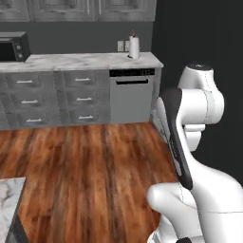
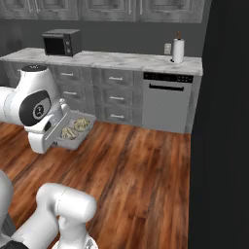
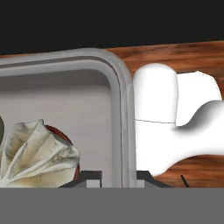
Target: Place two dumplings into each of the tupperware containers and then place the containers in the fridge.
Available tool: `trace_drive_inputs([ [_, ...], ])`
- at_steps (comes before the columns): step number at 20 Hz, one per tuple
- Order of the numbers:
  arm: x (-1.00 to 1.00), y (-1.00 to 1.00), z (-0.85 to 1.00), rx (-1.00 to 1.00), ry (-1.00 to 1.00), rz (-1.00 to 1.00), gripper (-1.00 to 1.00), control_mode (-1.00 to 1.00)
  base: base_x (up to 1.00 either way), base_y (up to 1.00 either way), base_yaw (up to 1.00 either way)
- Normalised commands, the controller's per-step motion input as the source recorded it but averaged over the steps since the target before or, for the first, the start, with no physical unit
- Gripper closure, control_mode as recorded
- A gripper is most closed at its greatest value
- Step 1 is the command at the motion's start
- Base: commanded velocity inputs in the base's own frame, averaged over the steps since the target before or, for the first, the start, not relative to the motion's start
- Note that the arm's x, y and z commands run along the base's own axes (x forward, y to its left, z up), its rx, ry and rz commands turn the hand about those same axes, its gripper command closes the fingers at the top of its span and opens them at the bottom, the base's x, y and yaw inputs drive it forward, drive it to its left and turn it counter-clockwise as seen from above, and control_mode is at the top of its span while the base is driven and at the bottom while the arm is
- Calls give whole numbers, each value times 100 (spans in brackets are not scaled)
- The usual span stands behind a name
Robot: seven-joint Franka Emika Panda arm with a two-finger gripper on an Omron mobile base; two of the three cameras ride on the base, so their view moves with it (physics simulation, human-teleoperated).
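The hand (image 3: 116,181) is pinched narrow on the rim of a tupperware container (image 2: 73,130) carried above the wood floor (image 2: 136,165), its dumplings (image 2: 77,127) probably loose, so the stiff, light tray wants level carrying.

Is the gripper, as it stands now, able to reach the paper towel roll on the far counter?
Probably not. The gripper is shut on the rim of a tupperware container with dumplings, so it is busy, and the paper towel roll stands across a wide stretch of wood floor.
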Motion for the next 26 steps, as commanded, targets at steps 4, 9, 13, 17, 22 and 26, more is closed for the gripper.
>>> trace_drive_inputs([
  [4,0,0,0,0,0,0,100,100,100,-36,57],
  [9,0,0,0,0,0,0,100,100,100,-34,58],
  [13,0,0,0,0,0,0,100,100,100,-34,62],
  [17,0,0,0,0,0,0,100,100,100,-38,65],
  [22,0,0,0,0,0,0,100,100,100,-24,47],
  [26,0,0,0,0,0,0,100,100,100,-5,36],
])
